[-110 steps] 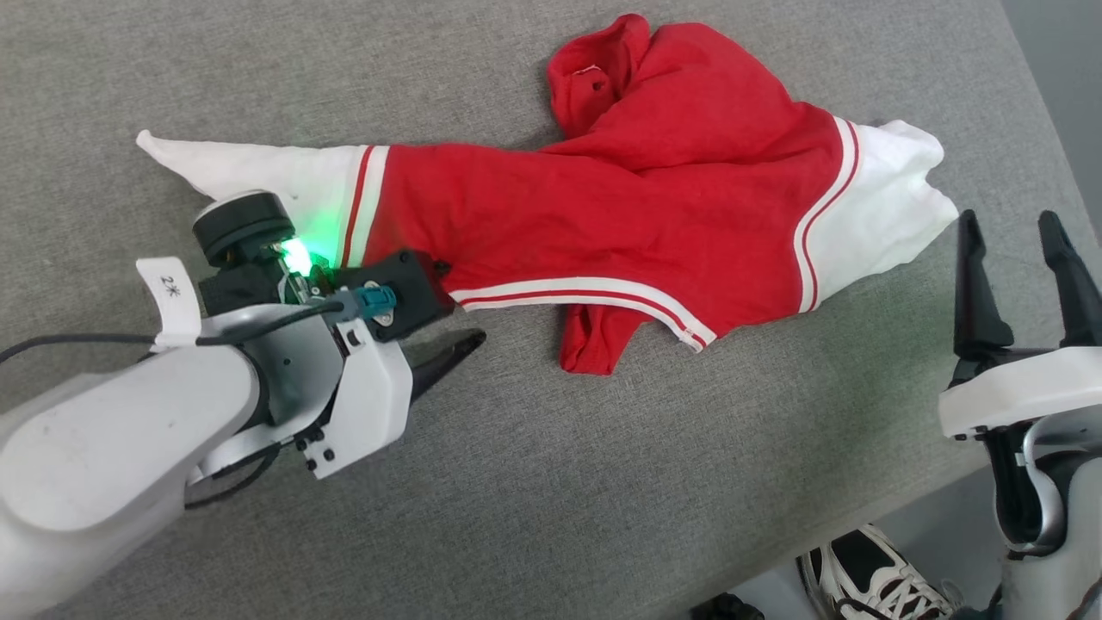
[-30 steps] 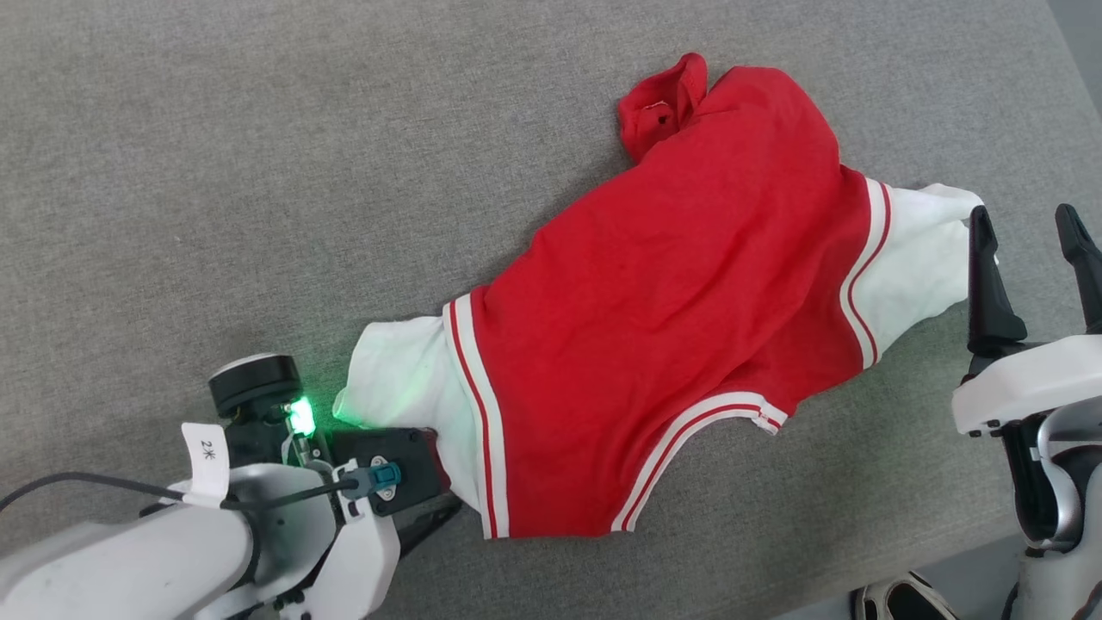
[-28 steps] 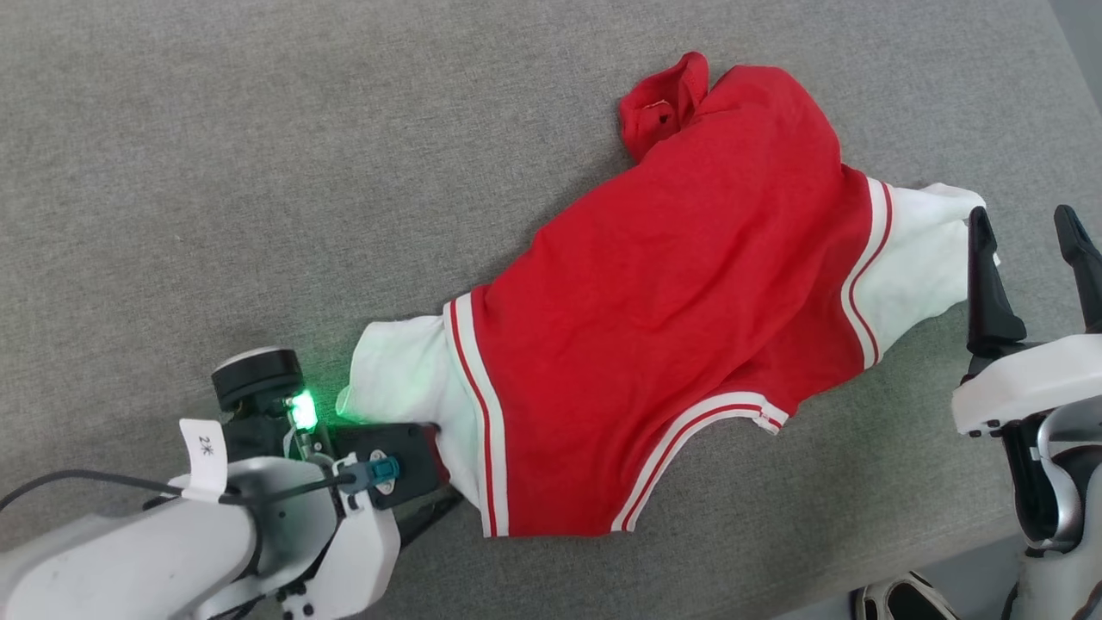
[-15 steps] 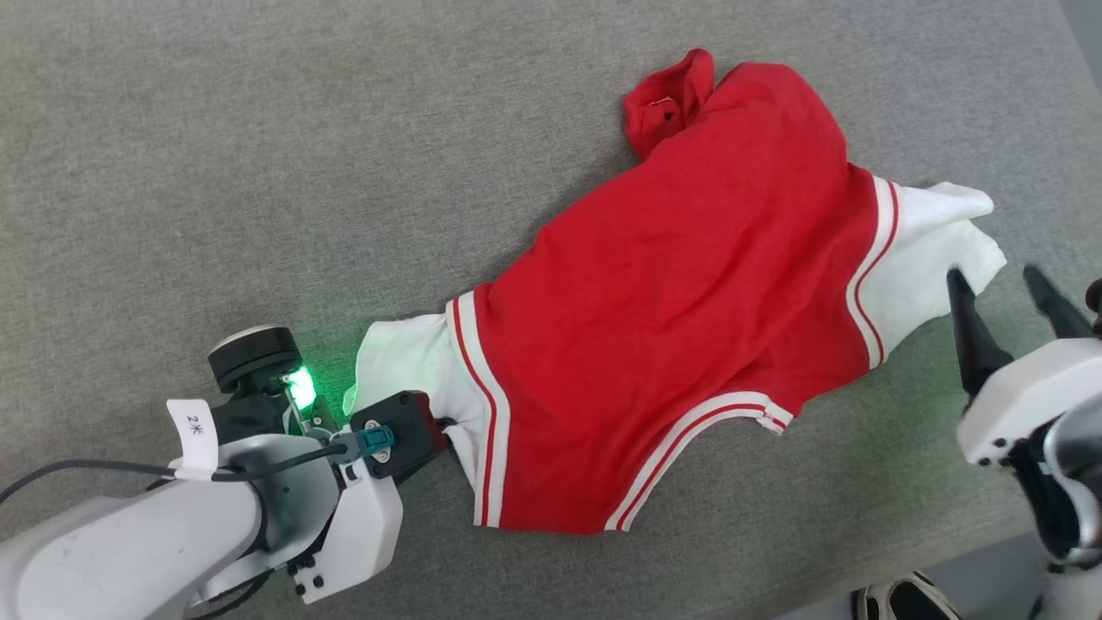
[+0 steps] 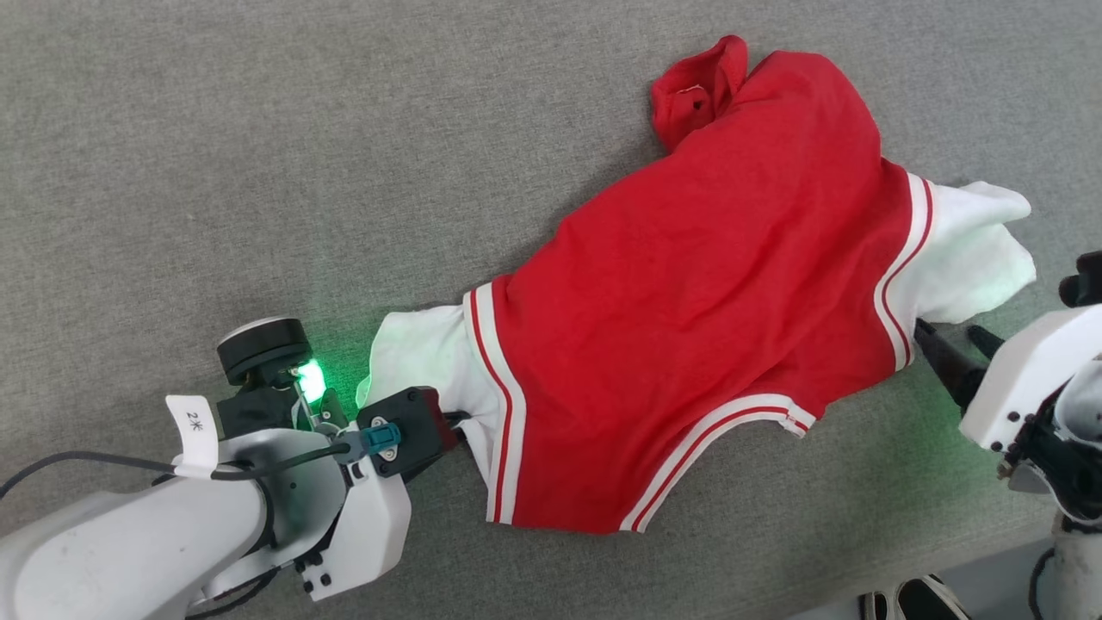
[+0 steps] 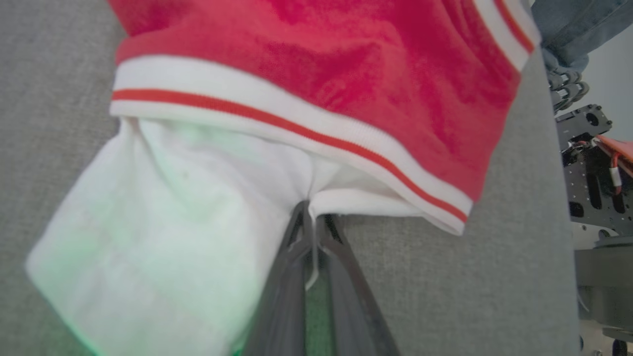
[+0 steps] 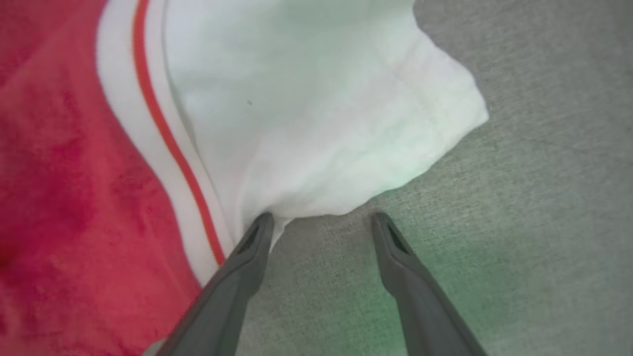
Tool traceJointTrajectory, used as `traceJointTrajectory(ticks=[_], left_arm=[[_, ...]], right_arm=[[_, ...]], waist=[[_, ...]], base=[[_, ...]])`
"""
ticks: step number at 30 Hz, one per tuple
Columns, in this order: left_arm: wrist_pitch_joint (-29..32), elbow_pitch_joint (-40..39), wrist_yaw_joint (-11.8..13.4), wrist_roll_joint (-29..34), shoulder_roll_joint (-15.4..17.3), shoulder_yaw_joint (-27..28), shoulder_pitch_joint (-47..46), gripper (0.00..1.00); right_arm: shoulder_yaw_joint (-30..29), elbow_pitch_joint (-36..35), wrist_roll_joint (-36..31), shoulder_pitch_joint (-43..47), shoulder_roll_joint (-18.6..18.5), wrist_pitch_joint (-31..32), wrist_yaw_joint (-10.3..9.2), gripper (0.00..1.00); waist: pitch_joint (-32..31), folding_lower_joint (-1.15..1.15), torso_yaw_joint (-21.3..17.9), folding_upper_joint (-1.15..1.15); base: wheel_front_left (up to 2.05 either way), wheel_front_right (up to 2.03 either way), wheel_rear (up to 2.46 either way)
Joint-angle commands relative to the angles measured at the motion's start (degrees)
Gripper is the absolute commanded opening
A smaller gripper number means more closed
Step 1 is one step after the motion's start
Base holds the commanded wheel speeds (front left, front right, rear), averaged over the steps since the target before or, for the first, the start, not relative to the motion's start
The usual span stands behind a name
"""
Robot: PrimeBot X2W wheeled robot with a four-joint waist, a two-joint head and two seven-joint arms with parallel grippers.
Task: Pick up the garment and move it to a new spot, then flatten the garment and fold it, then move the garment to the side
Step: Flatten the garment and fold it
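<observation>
Head view: the shirt [image 5: 689, 327] lies rumpled on the grey table [image 5: 215, 129], stretched between the two tools, one white sleeve [image 5: 422, 353] at the tips of the left gripper [image 5: 458, 420], the other sleeve [image 5: 973, 250] just ahead of the right gripper [image 5: 947, 337]. Left wrist view: fingers [image 6: 282, 277] pinched tight on the sleeve hem, cloth bunching at the tips. Right wrist view: fingers [image 7: 232, 282] spread wide, one tip touching the sleeve edge, the other over bare table beside it. Looks like the flattening step; next, I reckon, the right gripper must nose onto that sleeve and close before both pull outward.
</observation>
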Motion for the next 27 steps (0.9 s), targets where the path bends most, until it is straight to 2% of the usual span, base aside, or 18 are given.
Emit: traceJointTrajectory(ticks=[1, 7, 15, 16, 17, 19, 23, 27], left_arm=[[1.55, 2.10, 0.20, 0.04, 0.81, -1.65, 1.48, 0.00], [1.53, 1.89, 0.19, -0.21, 0.93, -1.69, 1.93, 0.00], [1.15, 1.48, 0.18, -1.10, 0.57, -1.74, 1.44, 0.00], [0.95, 1.63, 0.19, -1.30, 0.36, -1.74, 1.34, 0.00], [0.75, 1.83, 0.19, -1.60, 0.07, -1.71, 1.19, 0.00], [-0.15, 2.39, 0.19, -2.41, -0.47, -1.65, 0.72, 0.00], [-2.27, 3.95, 0.19, -4.79, -1.89, -1.40, 0.35, 0.00], [-6.81, 6.15, 0.20, -10.39, -4.11, -0.99, -0.15, 0.00]], right_arm=[[0.25, 0.62, 0.90, -0.58, 0.58, 0.79, -0.03, 1.00], [-0.85, 1.43, 3.51, -2.20, 2.03, 3.72, -0.02, 1.00], [-0.63, 5.34, -1.52, -4.55, 2.81, 4.41, -0.03, 1.00], [-0.07, 6.07, -2.58, -4.63, 2.74, 4.48, -0.03, 0.67], [0.08, 6.64, -3.38, -4.72, 2.65, 4.15, -0.03, 0.42], [-0.73, 7.42, -4.40, -5.09, 2.65, 3.32, -0.04, 0.00], [-2.35, 7.29, -5.22, -5.51, 1.35, 1.64, -0.05, 0.00], [-3.13, 5.26, -4.84, -4.87, -0.92, 0.08, -0.08, 0.00]], waist=[[0.09, 0.00, 0.11, 0.00], [0.27, 0.00, 0.43, 0.00], [0.79, 0.00, 0.85, 0.00], [0.81, 0.00, 0.99, 0.00], [0.78, 0.00, 1.21, 0.00], [0.63, 0.00, 1.66, 0.00], [-0.46, 0.00, 2.53, 0.00], [-2.94, 0.00, 3.51, 0.00]], base=[[0.00, 0.00, 0.00], [0.00, 0.00, 0.00], [0.00, 0.00, 0.00], [0.00, 0.00, 0.00], [0.00, 0.00, 0.00], [0.00, 0.00, 0.00], [0.00, 0.00, 0.00], [0.00, 0.00, 0.00]])
